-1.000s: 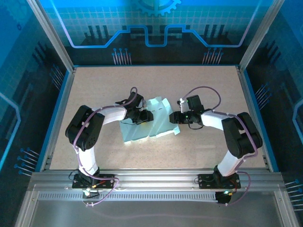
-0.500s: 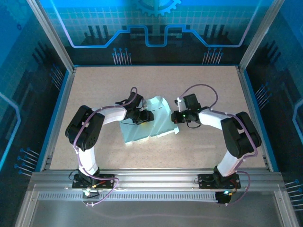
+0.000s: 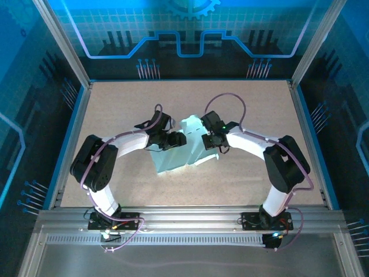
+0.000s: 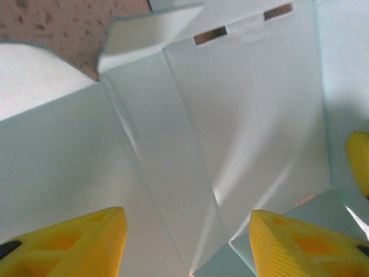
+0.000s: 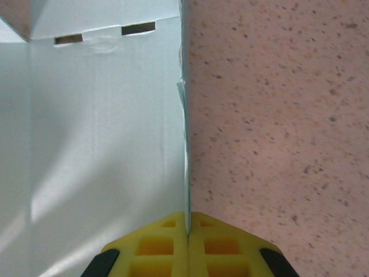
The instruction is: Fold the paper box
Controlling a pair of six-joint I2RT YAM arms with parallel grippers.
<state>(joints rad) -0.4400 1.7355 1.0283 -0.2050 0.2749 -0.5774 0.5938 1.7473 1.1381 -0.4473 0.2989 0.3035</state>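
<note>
Top external view, from the near edge outward: both black-and-white arms stood on a ribbed aluminium rail (image 3: 184,222) and bent inward over the speckled beige tabletop (image 3: 259,104). Between them, near the table's middle, lay the pale light-blue thin card paper box (image 3: 174,164). It was partly folded, its near part flat on the surface and its far panels raised. The left gripper (image 3: 174,140) sat over the box's far left part, and the right gripper (image 3: 207,140) met its far right edge. The two were near each other, with a raised panel between them. Beyond the table stood a blue patterned back wall (image 3: 190,34).

Left wrist view: the left gripper's two yellow fingers (image 4: 75,242) stood well apart, released and clamping nothing. Creased pale panels of the box spread under and beyond them. Another yellow fingertip (image 4: 358,158) showed at the right edge, against the card. Farther on a flap stood up, and two narrow slots (image 4: 210,34) cut the far crease, with bare tabletop past them at the upper left.

Right wrist view: the right gripper's yellow pads (image 5: 155,245) were pressed together on a thin upright edge of the card, grasping the box. The panel ran away on the left, with two slots near its far end. Bare tabletop lay on the right.
</note>
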